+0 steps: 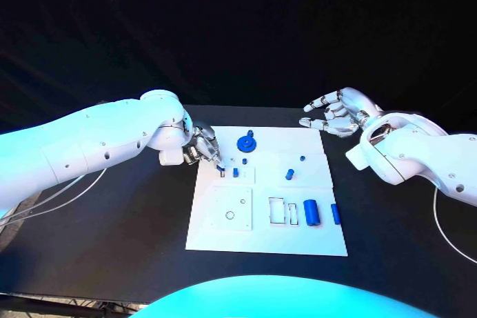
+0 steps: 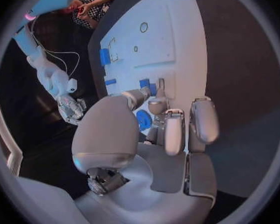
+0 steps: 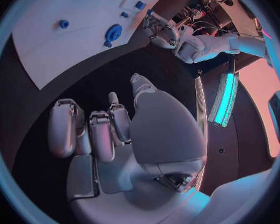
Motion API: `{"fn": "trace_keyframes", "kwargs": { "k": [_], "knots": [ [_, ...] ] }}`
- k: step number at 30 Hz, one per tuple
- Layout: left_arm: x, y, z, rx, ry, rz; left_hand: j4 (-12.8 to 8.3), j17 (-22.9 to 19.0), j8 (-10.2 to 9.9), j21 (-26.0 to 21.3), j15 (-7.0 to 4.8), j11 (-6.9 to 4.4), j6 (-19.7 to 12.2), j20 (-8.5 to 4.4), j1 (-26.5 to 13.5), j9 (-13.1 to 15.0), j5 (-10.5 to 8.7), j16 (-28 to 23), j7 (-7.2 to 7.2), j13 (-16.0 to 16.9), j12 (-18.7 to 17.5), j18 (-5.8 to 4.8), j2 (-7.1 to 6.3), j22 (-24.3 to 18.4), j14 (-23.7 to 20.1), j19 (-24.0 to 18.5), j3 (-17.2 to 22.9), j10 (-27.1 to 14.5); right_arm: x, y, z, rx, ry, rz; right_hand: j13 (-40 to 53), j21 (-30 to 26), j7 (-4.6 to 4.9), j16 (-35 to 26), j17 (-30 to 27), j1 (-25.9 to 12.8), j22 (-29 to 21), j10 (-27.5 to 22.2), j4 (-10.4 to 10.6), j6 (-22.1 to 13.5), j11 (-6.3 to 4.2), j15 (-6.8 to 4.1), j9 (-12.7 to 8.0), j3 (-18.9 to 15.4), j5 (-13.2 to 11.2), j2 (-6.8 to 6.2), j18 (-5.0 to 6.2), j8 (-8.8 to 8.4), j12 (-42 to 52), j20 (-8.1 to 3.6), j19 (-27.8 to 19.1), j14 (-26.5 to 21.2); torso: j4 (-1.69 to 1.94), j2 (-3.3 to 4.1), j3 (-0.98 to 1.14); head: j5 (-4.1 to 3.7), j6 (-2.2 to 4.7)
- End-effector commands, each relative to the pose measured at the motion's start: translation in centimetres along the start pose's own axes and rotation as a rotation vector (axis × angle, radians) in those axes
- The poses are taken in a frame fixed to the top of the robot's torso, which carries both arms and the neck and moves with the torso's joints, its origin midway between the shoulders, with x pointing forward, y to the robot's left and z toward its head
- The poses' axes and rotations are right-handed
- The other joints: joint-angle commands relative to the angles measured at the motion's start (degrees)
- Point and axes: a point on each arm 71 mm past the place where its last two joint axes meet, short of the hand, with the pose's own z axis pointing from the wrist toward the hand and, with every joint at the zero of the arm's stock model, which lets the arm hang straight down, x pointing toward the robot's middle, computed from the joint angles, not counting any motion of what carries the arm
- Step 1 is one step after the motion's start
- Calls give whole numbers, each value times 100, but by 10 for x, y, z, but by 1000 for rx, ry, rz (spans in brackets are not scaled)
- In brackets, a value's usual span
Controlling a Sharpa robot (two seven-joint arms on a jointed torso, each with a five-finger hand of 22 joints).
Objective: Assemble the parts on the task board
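The white task board [image 1: 224, 239] lies in the middle of the table. On it are a round blue gear-like part [image 1: 247, 144], small blue pegs [image 1: 289, 173] and a blue cylinder [image 1: 312, 212] beside a short blue bar [image 1: 335, 213]. My left hand [image 1: 202, 149] is at the board's left edge. Its thumb and a finger seem to pinch a small blue block by a blue peg [image 1: 236, 172]. My right hand [image 1: 333, 114] hovers past the board's far right corner, fingers apart and holding nothing.
Rectangular cut-outs [image 1: 282, 211] and a square plate with round holes [image 1: 231, 209] mark the board's near half. The right wrist view shows the gear [image 3: 113, 33] and the left hand [image 3: 162, 30] across the board. Black table surrounds the board.
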Motion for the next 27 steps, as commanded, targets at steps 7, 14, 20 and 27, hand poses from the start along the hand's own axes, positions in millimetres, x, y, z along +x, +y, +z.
{"fn": "trace_keyframes", "kwargs": {
  "k": [7, 14, 20, 27],
  "knots": [
    [-1, -10, 8, -41, 47, 96, -885, 1164, 255, 10, 2, -33, 4, -19, -174, 578, -9, 12, -29, 102, 99, -42, 2, 57, 489, 28, 946, 61, 2, 2, 1, -18, 10, -8, 308, -27, -9, -32, 968, -26, 643, -37, -15, 5, -10, -40, -9, 0, 36, 4, 108, 20, -14, -25, -27, 480, 1, -1, 1, 37, -22],
    [0, -14, 14, -61, 53, 122, -993, 1197, 291, 30, -12, -50, 51, -33, -378, 653, -9, 30, -50, 95, 102, -49, -21, 87, 501, 53, 1149, 91, 2, 3, 1, -19, 10, -8, 308, -27, -9, -32, 968, -26, 643, -37, -15, 5, -10, -40, -9, 0, 36, 4, 108, 20, -14, -25, -27, 480, -4, 5, -4, 48, -19],
    [0, -15, 16, -71, 60, 137, -1031, 1232, 332, 44, -26, -68, 91, -42, -487, 706, -8, 48, -72, 116, 117, -54, -24, 109, 512, 69, 1217, 120, 3, 3, 1, -20, 10, -8, 308, -27, -9, -32, 968, -26, 643, -37, -15, 5, -10, -40, -9, 0, 36, 4, 108, 20, -14, -25, -27, 480, 2, 2, 1, 47, -33],
    [0, -17, 17, -77, 63, 154, -1056, 1254, 354, 53, -35, -81, 113, -49, -545, 736, -8, 60, -86, 107, 116, -57, -36, 124, 519, 80, 1246, 134, 3, 3, 1, -21, 10, -8, 308, -27, -9, -32, 968, -26, 643, -37, -15, 5, -10, -40, -9, 0, 36, 4, 108, 20, -14, -25, -27, 480, -2, 2, -4, 57, -41]
  ]
}}
